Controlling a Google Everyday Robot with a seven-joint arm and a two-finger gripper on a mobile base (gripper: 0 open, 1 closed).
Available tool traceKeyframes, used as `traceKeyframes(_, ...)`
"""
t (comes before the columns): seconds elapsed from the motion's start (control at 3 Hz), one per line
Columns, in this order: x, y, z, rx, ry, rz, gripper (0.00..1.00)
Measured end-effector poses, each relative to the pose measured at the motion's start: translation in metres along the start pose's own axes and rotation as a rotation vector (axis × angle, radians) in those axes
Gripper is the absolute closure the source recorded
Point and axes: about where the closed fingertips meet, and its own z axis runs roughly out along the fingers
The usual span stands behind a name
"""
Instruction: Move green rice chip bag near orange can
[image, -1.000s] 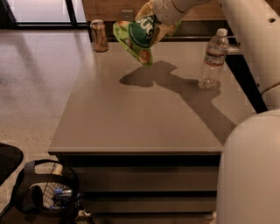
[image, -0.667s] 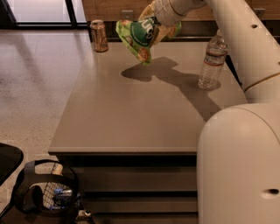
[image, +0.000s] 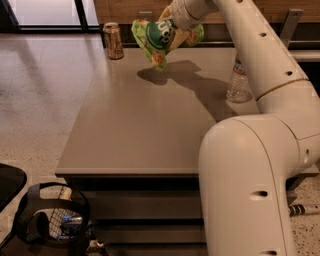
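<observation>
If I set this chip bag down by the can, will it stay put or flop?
Likely floppy: the bag hangs crumpled and tilted from the claw, above the table near its far end. Probably light, so it may slump or slide on landing. The slim upright can might tip if bumped.

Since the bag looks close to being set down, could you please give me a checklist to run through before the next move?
1. Grip: the claw holds the green rice chip bag in the air above the table. Ok.
2. The orange can is upright at the table's far left corner. Ok.
3. Bare tabletop right of the can for landing. Ok.
4. Bag set down beside the can: it hangs off the surface, apart from the can. Not ok.
5. The water bottle stands far right, out of the path. Ok.
6. How firmly the bag is pinched: hidden by the bag. Cannot tell.
</observation>
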Motion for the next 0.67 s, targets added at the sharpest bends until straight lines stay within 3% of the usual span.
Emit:
traceKeyframes(0.33,0.003,-0.0149,0.0083,0.045,0.03,0.026,1.0)
traceKeyframes(0.67,0.0024,-0.0145,0.011,0.043,0.03,0.023,1.0)
